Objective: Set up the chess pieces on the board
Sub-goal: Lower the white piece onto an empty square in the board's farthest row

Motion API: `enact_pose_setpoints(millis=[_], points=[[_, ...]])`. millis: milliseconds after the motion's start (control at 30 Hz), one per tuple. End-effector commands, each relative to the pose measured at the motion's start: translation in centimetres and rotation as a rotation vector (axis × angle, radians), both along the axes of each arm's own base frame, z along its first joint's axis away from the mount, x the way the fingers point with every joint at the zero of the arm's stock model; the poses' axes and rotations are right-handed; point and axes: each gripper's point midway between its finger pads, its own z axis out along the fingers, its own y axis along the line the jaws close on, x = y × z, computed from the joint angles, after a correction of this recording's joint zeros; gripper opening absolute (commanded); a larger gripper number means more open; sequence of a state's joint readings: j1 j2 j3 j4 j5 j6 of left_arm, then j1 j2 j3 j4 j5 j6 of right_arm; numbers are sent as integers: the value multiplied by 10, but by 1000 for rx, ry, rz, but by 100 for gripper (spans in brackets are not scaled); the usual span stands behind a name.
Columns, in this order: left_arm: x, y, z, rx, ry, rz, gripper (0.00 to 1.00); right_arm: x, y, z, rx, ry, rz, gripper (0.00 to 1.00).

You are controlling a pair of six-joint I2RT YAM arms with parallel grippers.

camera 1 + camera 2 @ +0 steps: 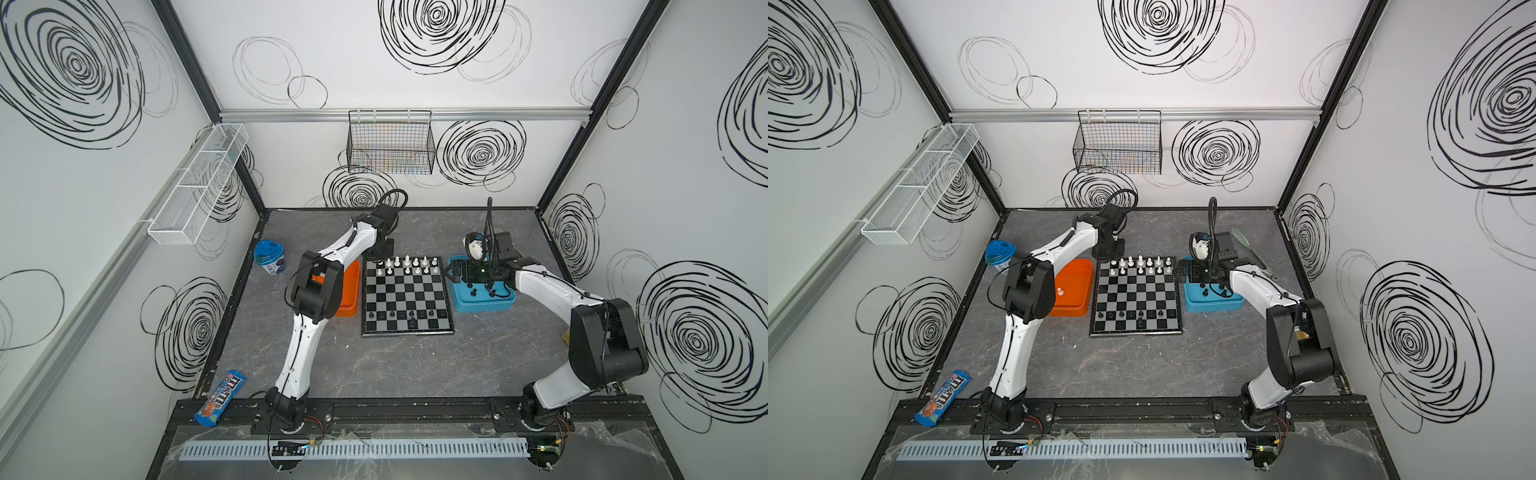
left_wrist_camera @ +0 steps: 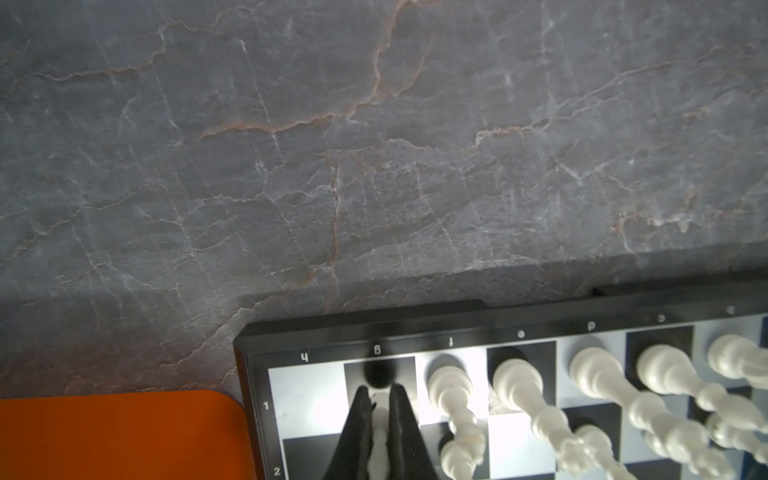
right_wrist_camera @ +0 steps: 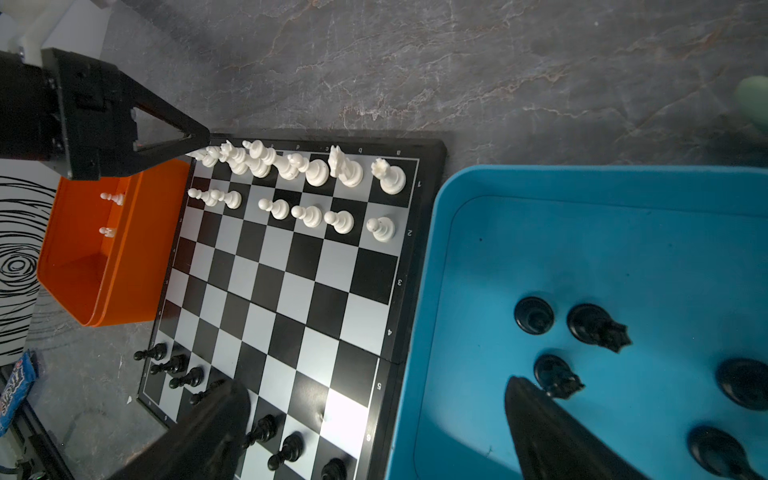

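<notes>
L claw pinches a white piece over board's 11 o'clock corner, prob. filling a back-rank gap, while R claw, wide open & empty, hangs over black pieces in blue tray at 3 o'clock, ready to pick.

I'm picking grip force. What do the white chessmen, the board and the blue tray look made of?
The white chessmen look like moulded plastic, smooth with a soft sheen. The board is hard and glossy, with glare on its squares; plastic or coated metal, cannot tell. The blue tray is likely plastic, matte, with rounded moulded corners.
</notes>
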State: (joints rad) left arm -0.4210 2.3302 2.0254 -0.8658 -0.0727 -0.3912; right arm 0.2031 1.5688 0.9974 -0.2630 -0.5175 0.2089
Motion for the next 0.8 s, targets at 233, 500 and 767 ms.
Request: enact_pose_setpoints(millis=[233,500,767], points=[[-6,-1,-15,26,30,-10,0,-2,-1,-4,-2,-1,9,100],[-8,-1,-19,30,38,-13,0,-2,-1,-5,-2,1,8,100],[-10,-1,-24,31,46,-13,0,-2,-1,-6,-2,2,8,100]])
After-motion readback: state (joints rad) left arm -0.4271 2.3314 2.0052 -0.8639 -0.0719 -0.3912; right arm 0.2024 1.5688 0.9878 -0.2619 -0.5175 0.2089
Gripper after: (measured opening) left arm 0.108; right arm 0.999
